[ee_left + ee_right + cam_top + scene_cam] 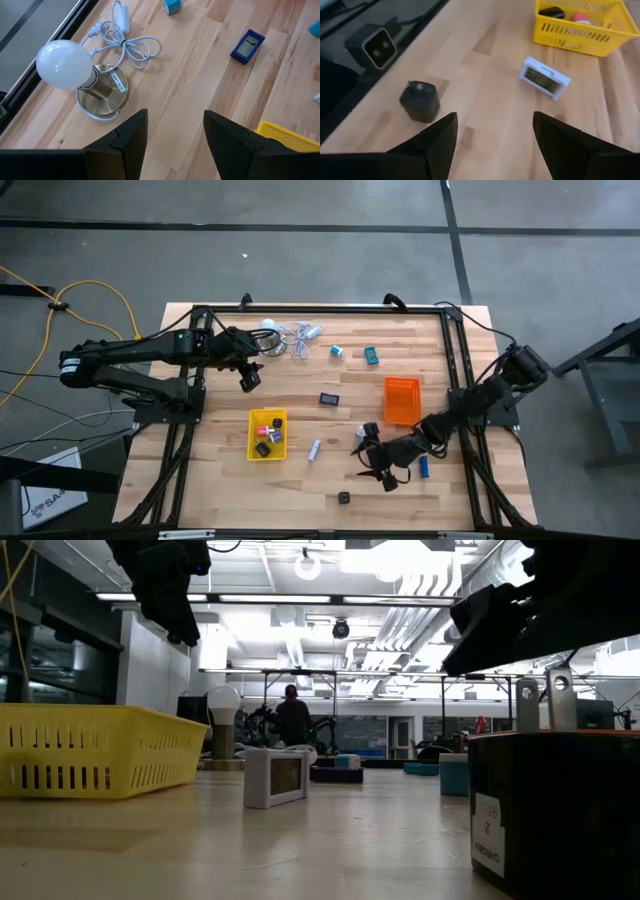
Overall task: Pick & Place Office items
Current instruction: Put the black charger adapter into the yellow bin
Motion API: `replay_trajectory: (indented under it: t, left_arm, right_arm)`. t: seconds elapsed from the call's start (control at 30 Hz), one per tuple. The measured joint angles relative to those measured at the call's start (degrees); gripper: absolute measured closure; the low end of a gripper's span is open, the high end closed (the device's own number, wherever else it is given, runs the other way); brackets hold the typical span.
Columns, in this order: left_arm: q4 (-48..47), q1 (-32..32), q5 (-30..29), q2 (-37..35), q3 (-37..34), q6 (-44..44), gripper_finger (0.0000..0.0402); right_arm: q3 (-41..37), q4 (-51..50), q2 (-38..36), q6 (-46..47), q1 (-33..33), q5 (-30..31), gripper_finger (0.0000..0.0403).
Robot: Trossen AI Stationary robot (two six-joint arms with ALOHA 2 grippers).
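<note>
While the right gripper (492, 137) hovers low over the near part of the table with its jaws spread wide and nothing between them, the small black block (420, 101) sits just ahead of it, alone on the bare wood. It looks light and rigid, so I'd judge a pinch across its flat sides would hold. The white display (544, 76) stands near, upright on its edge. The yellow tray (580, 27) beyond already holds a few items. Nothing blocks the block, though the table-edge camera (372, 46) stands close. The left gripper (175, 132) waits open and empty near the lamp (80, 75).
</note>
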Motion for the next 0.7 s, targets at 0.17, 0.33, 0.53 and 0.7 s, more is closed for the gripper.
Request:
replay_trajectory:
  t: [0.17,0.33,0.53,0.7]
  left_arm:
    - [0.28,0.00,0.00,0.00,0.00,0.00,0.0217]
    - [2.31,0.00,0.00,0.00,0.00,0.00,0.0217]
    - [5.81,0.00,0.00,0.00,0.00,0.00,0.0217]
    - [9.60,0.01,-0.02,0.00,0.01,0.02,0.0217]
  right_arm:
    - [2.57,-0.75,1.80,-2.10,1.50,0.86,0.0155]
    - [8.35,-5.70,3.60,-4.09,3.56,3.41,0.0155]
    - [15.26,-12.34,7.97,-3.60,5.31,6.06,0.0155]
    - [19.02,-15.25,12.12,-0.77,6.61,7.90,0.0155]
